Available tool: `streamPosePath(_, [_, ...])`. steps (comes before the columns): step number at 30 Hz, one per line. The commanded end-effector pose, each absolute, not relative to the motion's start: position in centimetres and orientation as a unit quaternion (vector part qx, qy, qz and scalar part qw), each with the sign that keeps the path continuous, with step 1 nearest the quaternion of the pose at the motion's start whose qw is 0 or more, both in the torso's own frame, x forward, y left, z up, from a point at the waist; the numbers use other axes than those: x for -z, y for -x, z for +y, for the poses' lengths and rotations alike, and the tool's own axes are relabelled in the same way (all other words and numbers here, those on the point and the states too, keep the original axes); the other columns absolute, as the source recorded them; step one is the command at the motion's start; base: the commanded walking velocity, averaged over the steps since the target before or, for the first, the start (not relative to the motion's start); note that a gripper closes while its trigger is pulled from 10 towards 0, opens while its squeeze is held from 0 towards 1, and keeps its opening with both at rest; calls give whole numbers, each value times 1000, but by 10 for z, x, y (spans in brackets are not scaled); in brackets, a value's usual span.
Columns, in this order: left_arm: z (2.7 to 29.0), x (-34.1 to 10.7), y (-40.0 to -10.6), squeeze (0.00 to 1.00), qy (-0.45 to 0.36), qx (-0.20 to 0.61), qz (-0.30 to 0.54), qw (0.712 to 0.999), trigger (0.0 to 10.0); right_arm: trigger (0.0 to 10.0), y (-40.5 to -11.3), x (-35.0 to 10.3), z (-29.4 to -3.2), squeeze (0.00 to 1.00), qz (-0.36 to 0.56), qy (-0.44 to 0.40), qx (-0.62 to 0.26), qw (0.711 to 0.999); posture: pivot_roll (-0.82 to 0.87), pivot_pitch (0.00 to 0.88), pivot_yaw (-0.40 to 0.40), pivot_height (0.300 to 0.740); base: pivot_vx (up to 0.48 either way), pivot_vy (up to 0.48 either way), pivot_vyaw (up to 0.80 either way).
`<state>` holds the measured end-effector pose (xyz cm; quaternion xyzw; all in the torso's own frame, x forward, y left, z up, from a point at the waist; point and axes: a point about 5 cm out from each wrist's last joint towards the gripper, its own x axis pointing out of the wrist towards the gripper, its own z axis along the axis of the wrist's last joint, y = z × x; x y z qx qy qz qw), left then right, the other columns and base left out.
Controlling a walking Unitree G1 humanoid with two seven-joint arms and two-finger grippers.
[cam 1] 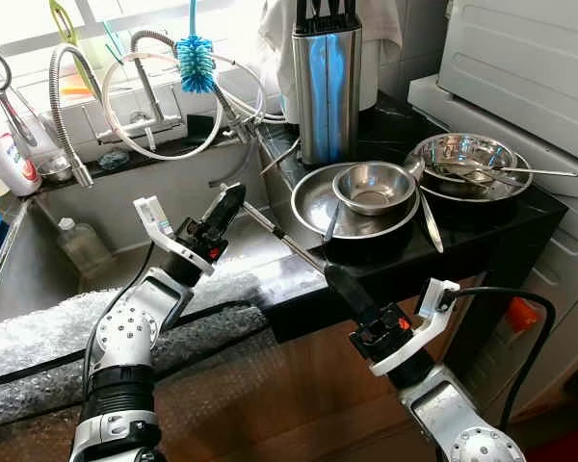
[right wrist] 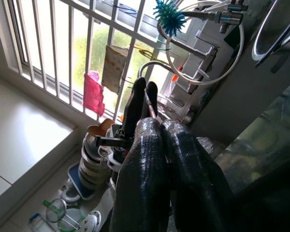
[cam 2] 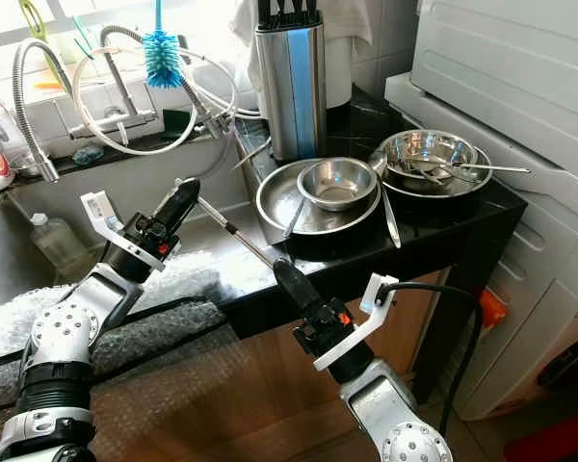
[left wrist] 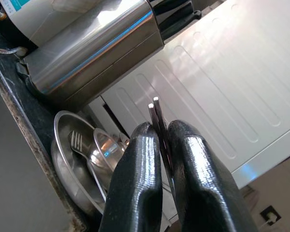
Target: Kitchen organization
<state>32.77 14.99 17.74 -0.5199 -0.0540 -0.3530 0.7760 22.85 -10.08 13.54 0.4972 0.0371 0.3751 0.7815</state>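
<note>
A long thin metal utensil [cam 1: 281, 236] with two flat strips [left wrist: 153, 103] at its end hangs in the air over the black counter's front corner. My left gripper [cam 1: 233, 198] is shut on its upper end, near the sink. My right gripper [cam 1: 335, 279] is shut on its lower end, in front of the counter edge. In the right wrist view the utensil [right wrist: 149, 103] runs from my right gripper [right wrist: 157, 124] up to the left gripper's fingers [right wrist: 139, 89]. Beyond the utensil on the counter is a wide steel pan [cam 1: 313, 204] holding a small steel bowl [cam 1: 374, 185].
A second steel bowl [cam 1: 467, 159] with utensils sits at the counter's right. A steel knife block [cam 1: 326, 82] stands behind the pan. A white appliance [cam 1: 530, 58] is at the right. The sink [cam 1: 39, 260], faucet [cam 1: 63, 96] and blue brush [cam 1: 195, 58] lie left. Bubble wrap [cam 1: 48, 322] covers the near ledge.
</note>
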Motion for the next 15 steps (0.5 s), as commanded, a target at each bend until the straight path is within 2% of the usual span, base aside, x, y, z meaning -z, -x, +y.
streamPosePath(1, [154, -182, -326, 0, 512, 352, -62, 781, 0, 10000, -233, -140, -97, 0, 30, -487, -378, 787, -95, 0, 140, 740, 0, 0, 0])
streamPosePath(5, [156, -181, -327, 0, 523, 343, -63, 778, 0, 10000, -236, -138, -99, 0, 29, -488, -362, 794, -93, 0, 140, 740, 0, 0, 0])
streamPosePath(6, [157, -181, -327, 0, 523, 342, -63, 778, 0, 10000, -236, -138, -99, 706, 29, -488, -361, 795, -94, 0, 141, 740, 0, 0, 0])
streamPosePath(7, [157, -181, -327, 0, 524, 341, -63, 778, 0, 10000, -238, -136, -100, 1000, 31, -487, -353, 798, -94, 0, 141, 740, 0, 0, 0])
streamPosePath(15, [158, -180, -327, 0, 531, 333, -63, 777, 0, 10000, -241, -134, -101, 1000, 33, -484, -343, 805, -94, 0, 141, 740, 0, 0, 0])
